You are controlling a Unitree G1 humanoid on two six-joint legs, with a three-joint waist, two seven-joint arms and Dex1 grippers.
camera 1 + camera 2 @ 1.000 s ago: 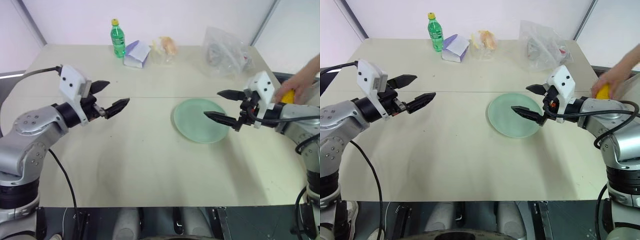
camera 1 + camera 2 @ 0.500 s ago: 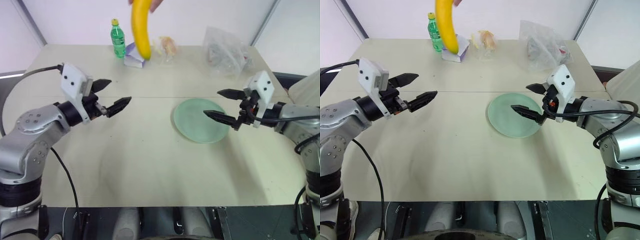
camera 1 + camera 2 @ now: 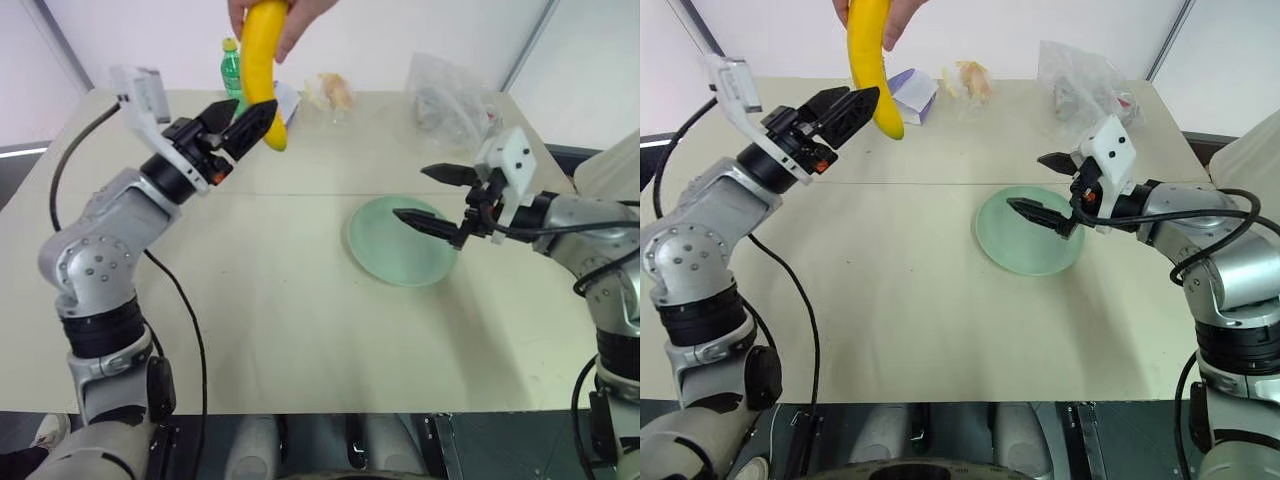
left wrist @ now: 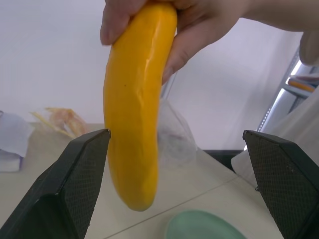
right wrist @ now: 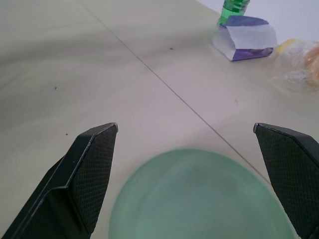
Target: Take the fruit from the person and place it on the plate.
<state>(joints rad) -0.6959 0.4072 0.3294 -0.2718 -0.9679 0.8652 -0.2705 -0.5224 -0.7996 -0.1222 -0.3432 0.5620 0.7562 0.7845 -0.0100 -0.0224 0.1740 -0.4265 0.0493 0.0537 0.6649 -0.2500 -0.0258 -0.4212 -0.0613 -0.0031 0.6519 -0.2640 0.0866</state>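
Note:
A person's hand (image 3: pixel 287 14) holds the fruit, a yellow banana (image 3: pixel 259 70), upright by its top end above the table's far side. My left gripper (image 3: pixel 238 120) is raised to the banana's lower half and stands open. In the left wrist view the banana (image 4: pixel 133 114) hangs between the two fingers, close beside one finger (image 4: pixel 75 189); whether they touch I cannot tell. The pale green plate (image 3: pixel 385 262) lies flat on the table right of centre. My right gripper (image 3: pixel 412 192) hovers open over the plate's right part, empty.
Along the table's far edge stand a green bottle (image 3: pixel 232 62), a purple-and-white carton (image 5: pixel 244 36), wrapped orange food (image 3: pixel 336 90) and a crumpled clear bag (image 3: pixel 452 95). The table's near half is bare.
The person's hand brought the banana from the right side to above the far left. My left gripper rose and rolled up to it. The right gripper barely moved.

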